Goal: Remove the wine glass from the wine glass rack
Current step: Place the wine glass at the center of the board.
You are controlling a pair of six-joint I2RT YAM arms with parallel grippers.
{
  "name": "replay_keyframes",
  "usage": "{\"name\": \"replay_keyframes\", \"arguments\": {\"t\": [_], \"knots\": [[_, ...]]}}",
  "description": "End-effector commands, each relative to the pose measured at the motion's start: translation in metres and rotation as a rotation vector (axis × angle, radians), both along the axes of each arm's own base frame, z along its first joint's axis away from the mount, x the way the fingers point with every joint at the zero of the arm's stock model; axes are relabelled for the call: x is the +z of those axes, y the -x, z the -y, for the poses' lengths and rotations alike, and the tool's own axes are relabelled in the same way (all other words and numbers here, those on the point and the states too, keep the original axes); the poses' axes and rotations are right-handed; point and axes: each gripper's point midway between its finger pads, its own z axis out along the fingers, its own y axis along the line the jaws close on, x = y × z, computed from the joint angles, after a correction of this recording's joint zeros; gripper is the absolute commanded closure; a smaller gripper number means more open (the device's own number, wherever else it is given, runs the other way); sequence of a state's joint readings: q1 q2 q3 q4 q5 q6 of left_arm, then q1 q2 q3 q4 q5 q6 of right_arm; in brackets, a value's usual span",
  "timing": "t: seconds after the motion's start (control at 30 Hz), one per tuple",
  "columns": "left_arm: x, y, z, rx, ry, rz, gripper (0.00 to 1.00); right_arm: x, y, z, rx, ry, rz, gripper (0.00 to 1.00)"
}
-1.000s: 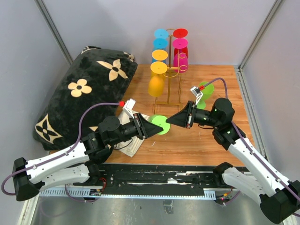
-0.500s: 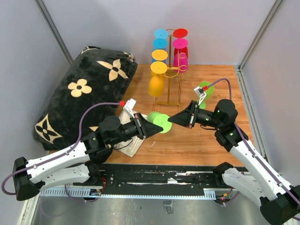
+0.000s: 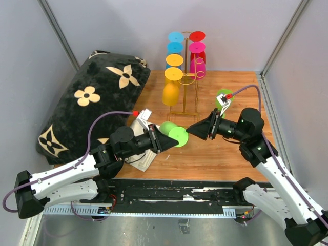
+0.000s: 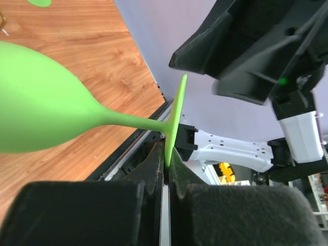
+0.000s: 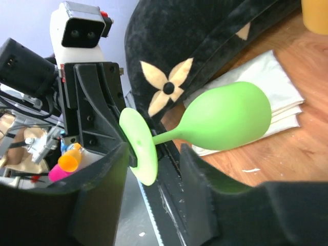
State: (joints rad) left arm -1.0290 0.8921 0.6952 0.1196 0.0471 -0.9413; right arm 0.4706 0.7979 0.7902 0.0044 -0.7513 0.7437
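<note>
A green wine glass [image 3: 173,134] hangs upside down over the wooden table, between my two grippers. My left gripper [image 3: 171,141] is shut on the rim of its round foot [image 4: 176,119], and the bowl [image 4: 41,110] points down to the table. My right gripper [image 3: 190,129] stands open just right of the foot and touches nothing. In the right wrist view the glass [image 5: 225,119] lies beyond the open right gripper [image 5: 154,156]. The gold wine glass rack [image 3: 183,97] stands behind, with several coloured glasses hanging on it.
A black flowered pillow [image 3: 92,100] fills the left side. Under the left arm lies a folded white cloth [image 3: 141,154]. Another green glass [image 3: 223,96] stands on the table behind the right arm. Grey walls close in the table.
My right gripper has opened, let go of the glass's foot and drawn back to the right. My left gripper closed on the foot.
</note>
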Motion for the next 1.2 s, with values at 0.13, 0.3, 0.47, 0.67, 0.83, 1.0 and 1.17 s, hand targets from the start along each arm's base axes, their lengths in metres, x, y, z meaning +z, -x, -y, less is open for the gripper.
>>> {"name": "replay_keyframes", "arguments": {"t": [0.13,0.3,0.47,0.67,0.83,1.0,1.17], "knots": [[-0.032,0.01,0.001,-0.129,-0.181,0.193,0.99,0.018,-0.022,0.05,-0.286,0.22,0.209,0.21],[-0.074,0.048,-0.003,-0.448,-0.434,0.331,1.0,0.01,-0.043,0.133,-0.649,0.557,0.259,0.02],[-0.068,0.061,-0.008,-0.556,-0.447,0.504,0.99,0.01,-0.037,0.163,-0.72,0.695,0.272,0.02],[-0.045,0.081,-0.01,-0.679,-0.331,0.809,0.99,-0.016,-0.034,0.16,-0.599,0.746,0.095,0.02],[-0.039,0.088,-0.026,-0.66,-0.277,1.066,0.99,-0.011,-0.023,0.117,-0.324,0.463,0.01,0.02],[-0.049,0.081,-0.03,-0.649,-0.336,1.117,0.99,0.013,0.003,0.07,-0.005,0.187,0.0,0.01],[-0.048,0.086,-0.022,-0.71,-0.31,1.131,1.0,0.03,0.015,0.049,0.164,0.0,-0.042,0.03]]}}
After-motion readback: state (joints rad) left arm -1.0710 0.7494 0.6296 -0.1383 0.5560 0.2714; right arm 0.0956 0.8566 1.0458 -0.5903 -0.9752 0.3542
